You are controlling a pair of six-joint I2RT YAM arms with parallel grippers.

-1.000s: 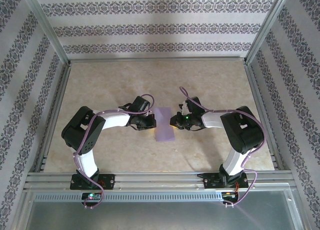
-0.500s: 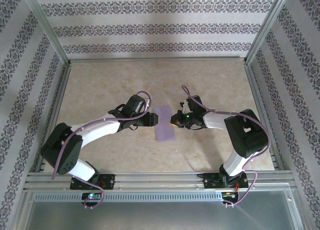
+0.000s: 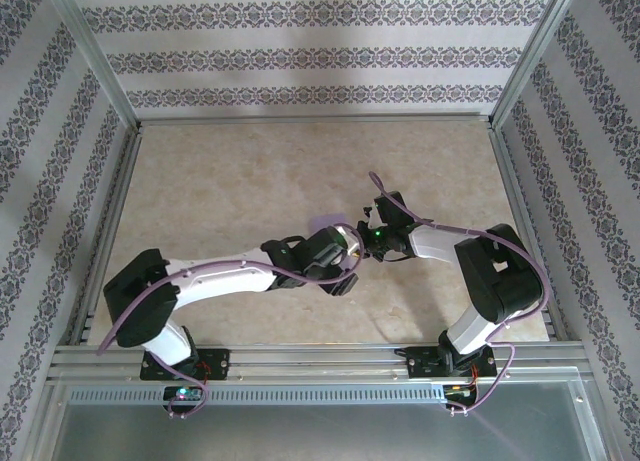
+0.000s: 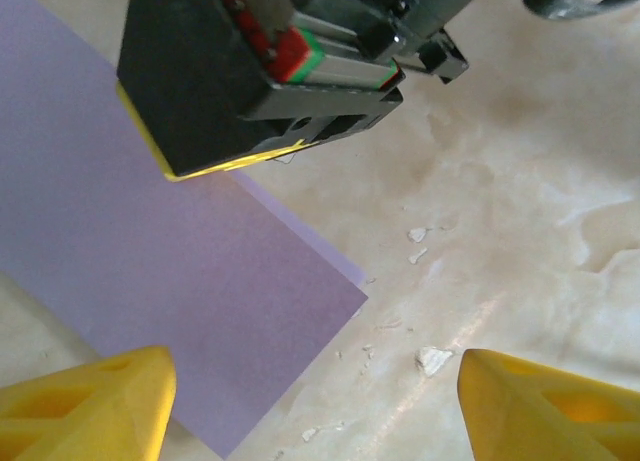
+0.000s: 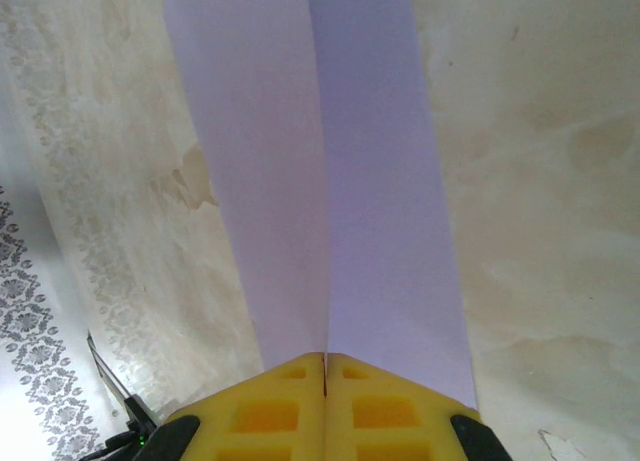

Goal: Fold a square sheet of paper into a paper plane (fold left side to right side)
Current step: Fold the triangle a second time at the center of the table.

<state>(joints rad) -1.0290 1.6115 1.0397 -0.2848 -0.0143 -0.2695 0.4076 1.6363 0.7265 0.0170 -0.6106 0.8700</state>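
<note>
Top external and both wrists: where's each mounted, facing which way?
Top external: above and behind the bases, facing down at the table; both arms show.
Left wrist: facing down past the open left gripper at the paper and right gripper.
Right wrist: facing down past its shut fingers along the paper.
Shared: the paper, in both wrist views.

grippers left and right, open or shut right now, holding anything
Left gripper: open, empty, above an edge of the thin lavender-purple sheet of paper.
Right gripper: shut, tips on that paper; pinch cannot be told.
</note>
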